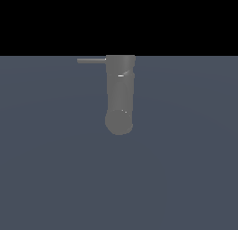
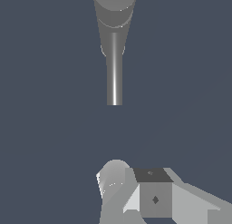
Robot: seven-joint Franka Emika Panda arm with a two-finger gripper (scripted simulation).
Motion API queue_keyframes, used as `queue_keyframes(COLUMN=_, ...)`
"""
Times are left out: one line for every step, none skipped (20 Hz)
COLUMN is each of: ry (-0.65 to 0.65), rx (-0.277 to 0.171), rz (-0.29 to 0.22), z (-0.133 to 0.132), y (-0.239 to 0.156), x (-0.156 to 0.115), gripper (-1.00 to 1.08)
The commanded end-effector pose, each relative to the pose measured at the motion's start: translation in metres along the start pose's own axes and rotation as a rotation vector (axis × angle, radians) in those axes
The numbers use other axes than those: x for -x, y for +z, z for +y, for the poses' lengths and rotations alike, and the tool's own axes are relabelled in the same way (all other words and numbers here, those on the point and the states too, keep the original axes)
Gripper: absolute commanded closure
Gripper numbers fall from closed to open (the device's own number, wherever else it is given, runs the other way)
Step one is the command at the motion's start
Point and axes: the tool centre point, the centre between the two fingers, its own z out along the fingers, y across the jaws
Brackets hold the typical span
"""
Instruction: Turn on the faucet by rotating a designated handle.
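Exterior view shows the faucet (image 1: 120,94) as a thick grey cylinder on the dark table (image 1: 56,168), rounded end toward the camera, with the handle (image 1: 91,60) a thin rod jutting toward the exterior view's left from its far end. Wrist view shows part of the hand (image 2: 154,196), well apart from the faucet (image 2: 114,19) and touching nothing; whether its jaws are parted I cannot tell. Likely rigid and smooth, the handle should pivot stiffly. Pushing or pinching near its free tip would probably give the most leverage, though a thin round rod may slip.
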Motion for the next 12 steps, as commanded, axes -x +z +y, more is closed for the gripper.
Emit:
queue_keyframes(ry=0.000, rx=0.000, rz=0.000, z=0.000, y=0.000, x=0.000, gripper=1.08)
queue_keyframes(ry=-0.001, rx=0.000, rz=0.001, z=0.000, y=0.000, x=0.000, gripper=1.08)
queue_keyframes(ry=-0.002, rx=-0.001, rz=0.002, z=-0.001, y=0.000, x=-0.001, gripper=1.08)
queue_keyframes(ry=-0.005, rx=-0.002, rz=0.005, z=-0.002, y=-0.001, x=-0.001, gripper=1.08)
queue_keyframes(ry=-0.009, rx=-0.004, rz=0.009, z=-0.004, y=-0.002, x=-0.002, gripper=1.08)
queue_keyframes(ry=-0.014, rx=-0.006, rz=0.013, z=-0.006, y=-0.003, x=-0.003, gripper=1.08)
queue_keyframes(ry=-0.019, rx=-0.008, rz=0.018, z=-0.008, y=-0.004, x=-0.005, gripper=1.08)
queue_keyframes(ry=-0.022, rx=-0.010, rz=0.022, z=-0.010, y=-0.005, x=-0.006, gripper=1.08)
queue_keyframes(ry=-0.025, rx=-0.011, rz=0.024, z=-0.011, y=-0.005, x=-0.006, gripper=1.08)
queue_keyframes(ry=-0.026, rx=-0.012, rz=0.026, z=-0.011, y=-0.005, x=-0.007, gripper=1.08)
queue_keyframes(ry=-0.026, rx=-0.012, rz=0.026, z=-0.012, y=-0.005, x=-0.007, gripper=1.08)
queue_keyframes(ry=-0.025, rx=-0.012, rz=0.025, z=-0.011, y=-0.005, x=-0.007, gripper=1.08)
